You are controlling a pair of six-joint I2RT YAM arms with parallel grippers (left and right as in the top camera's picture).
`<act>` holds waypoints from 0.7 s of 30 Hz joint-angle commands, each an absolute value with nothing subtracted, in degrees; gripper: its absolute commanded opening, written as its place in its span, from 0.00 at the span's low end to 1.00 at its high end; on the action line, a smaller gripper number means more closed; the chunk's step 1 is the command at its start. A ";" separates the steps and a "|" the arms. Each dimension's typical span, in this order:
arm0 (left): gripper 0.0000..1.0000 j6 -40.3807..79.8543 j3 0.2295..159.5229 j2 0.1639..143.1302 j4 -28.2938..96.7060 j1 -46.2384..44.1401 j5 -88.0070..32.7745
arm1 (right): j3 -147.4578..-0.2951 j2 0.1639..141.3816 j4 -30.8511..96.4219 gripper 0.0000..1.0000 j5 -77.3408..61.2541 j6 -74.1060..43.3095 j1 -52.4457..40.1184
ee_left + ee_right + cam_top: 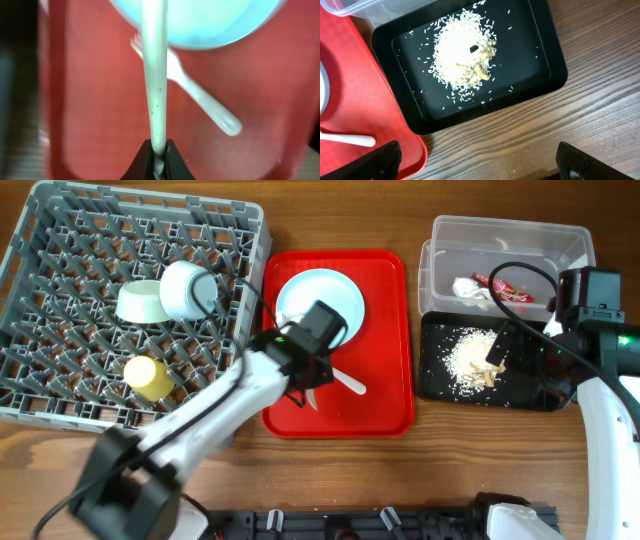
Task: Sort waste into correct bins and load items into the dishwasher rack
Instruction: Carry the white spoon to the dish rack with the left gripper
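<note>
Clenched on a white plastic utensil handle (pixel 154 90), the left end effector (pixel 159 152) hangs over the red serving tray (pixel 385 370). On the counter (pixel 600 115), the grey dishwasher rack (pixel 90 240) holds the blue bowl (pixel 185 288) and the yellow-green cup (pixel 148 377). The red tray carries the blue plate (pixel 330 290) and a white fork (pixel 200 97). The clear tub (pixel 560 235) holds the red wrapper (pixel 510 290) and the tissue (pixel 468 287). The black tray (pixel 405 95) holds the food scraps (pixel 462 55). The right end effector (pixel 480 162) hovers over the black tray, released.

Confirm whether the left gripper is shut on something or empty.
Shut on a white utensil: the left gripper pinches its handle above the red tray.
</note>
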State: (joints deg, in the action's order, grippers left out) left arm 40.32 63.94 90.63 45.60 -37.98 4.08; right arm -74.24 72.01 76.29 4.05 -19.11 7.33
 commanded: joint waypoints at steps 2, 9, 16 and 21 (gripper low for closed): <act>0.04 18.90 65.45 81.69 45.65 -31.46 8.69 | -74.17 71.79 76.40 1.00 2.94 -18.04 7.60; 0.04 4.32 65.69 77.93 44.77 -20.84 10.37 | -74.17 71.79 76.38 1.00 2.92 -18.06 7.60; 0.04 -1.28 65.67 80.47 44.21 -13.34 10.35 | -74.19 71.79 76.49 1.00 2.94 -18.04 7.60; 0.04 -1.06 65.67 83.35 43.90 -11.07 9.47 | -74.17 71.79 76.31 1.00 2.92 -18.06 7.60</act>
